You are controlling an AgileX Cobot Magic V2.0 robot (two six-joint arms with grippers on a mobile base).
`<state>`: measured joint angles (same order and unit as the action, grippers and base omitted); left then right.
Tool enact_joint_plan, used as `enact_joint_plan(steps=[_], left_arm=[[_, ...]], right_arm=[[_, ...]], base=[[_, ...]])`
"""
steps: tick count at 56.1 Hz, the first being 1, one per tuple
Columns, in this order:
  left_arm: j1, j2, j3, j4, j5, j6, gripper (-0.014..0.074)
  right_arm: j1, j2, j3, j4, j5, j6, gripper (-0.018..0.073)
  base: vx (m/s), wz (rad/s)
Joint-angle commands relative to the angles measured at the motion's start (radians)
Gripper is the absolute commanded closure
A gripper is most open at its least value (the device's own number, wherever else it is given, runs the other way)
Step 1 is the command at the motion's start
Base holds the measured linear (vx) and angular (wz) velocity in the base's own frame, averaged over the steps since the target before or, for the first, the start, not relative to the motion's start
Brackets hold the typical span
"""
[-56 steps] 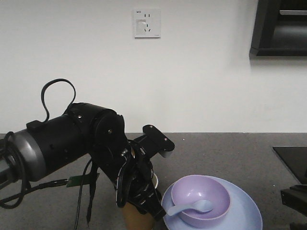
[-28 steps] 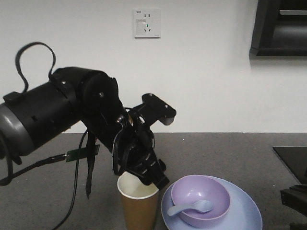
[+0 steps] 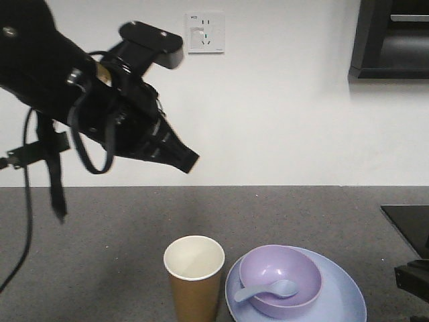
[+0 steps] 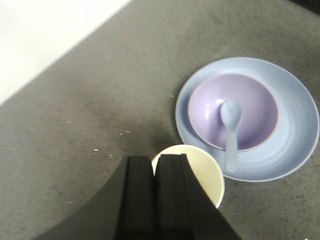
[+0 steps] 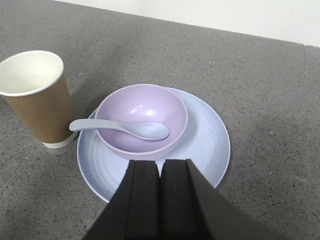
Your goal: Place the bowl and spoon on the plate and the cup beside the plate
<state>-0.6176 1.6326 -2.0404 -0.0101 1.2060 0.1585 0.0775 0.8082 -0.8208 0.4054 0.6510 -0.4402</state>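
**Plate set, cup standing beside it, both arms clear**

From my station I see the grey countertop (image 3: 322, 215) running across the front view below a white wall with a socket plate (image 3: 205, 32). The left arm (image 3: 60, 87) fills the upper left of that view, raised well above the counter, cables hanging from it. Its left gripper (image 4: 155, 195) shows in the left wrist view with the two fingers pressed together, nothing between them; it hangs over the near rim of the cup without touching it.

The plate (image 5: 210, 145) lies flat on the counter. The bowl (image 5: 141, 120) sits upright on it, toward the cup side rather than dead centre. The spoon (image 5: 122, 129) rests in the bowl, scoop down inside, handle sticking out over the rim toward the cup. The cup (image 5: 36, 97) stands upright and empty on the counter just beside the plate; I cannot tell whether its base touches the plate's edge.

The right gripper (image 5: 159, 200) appears at the bottom of the right wrist view, fingers closed against each other and gripping nothing, above the plate's near edge.
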Motion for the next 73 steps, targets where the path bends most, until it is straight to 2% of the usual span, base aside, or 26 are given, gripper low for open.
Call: enact_joint_plan(steps=[1,10,16,19,27,33,42,67,73], left_arm=[[0.028,-0.136,0.091,-0.003,-0.116,-0.006,0.0603],[0.053,-0.382,0.51,-0.01,-0.381,-0.014,0.0603],[0.054,-0.581,0.862,-0.04,-0.597,-0.067,0.0603],[0.054,-0.664,1.003,-0.068,-0.691,-0.066,0.0603],[0.054,-0.838,1.245,-0.114,-0.82,-0.065,0.0603],[0.054,-0.93,1.336,-0.113,-0.856,-0.065,0.0603],[0.054,-1.012,1.385,-0.113,-0.848,-0.065,0.0603],[0.054,-1.022,1.395,-0.113,-0.843,-0.065,0.0603],[0.062,-1.041,1.438,-0.073,-0.917,-0.02,0.0603]], right_arm=[[-0.005,-0.03,-0.028,0.017,-0.058,-0.001,0.0568],[-0.005,-0.092,-0.024,0.018,-0.071,-0.038,0.0568],[-0.005,-0.162,0.047,0.06,-0.148,-0.071,0.0567],[-0.005,-0.203,0.099,0.081,-0.188,-0.089,0.0567],[-0.005,-0.305,0.199,0.106,-0.244,-0.153,0.0567],[-0.005,-0.344,0.229,0.095,-0.273,-0.158,0.0567],[-0.005,-0.355,0.239,0.094,-0.265,-0.157,0.0567],[-0.005,-0.355,0.239,0.094,-0.265,-0.157,0.0567],[-0.005,-0.355,0.239,0.094,-0.265,-0.157,0.0567]], base=[[0.0,0.0],[0.0,0.0],[0.0,0.0],[0.0,0.0],[0.0,0.0],[0.0,0.0],[0.0,0.0],[0.0,0.0],[0.0,0.0]])
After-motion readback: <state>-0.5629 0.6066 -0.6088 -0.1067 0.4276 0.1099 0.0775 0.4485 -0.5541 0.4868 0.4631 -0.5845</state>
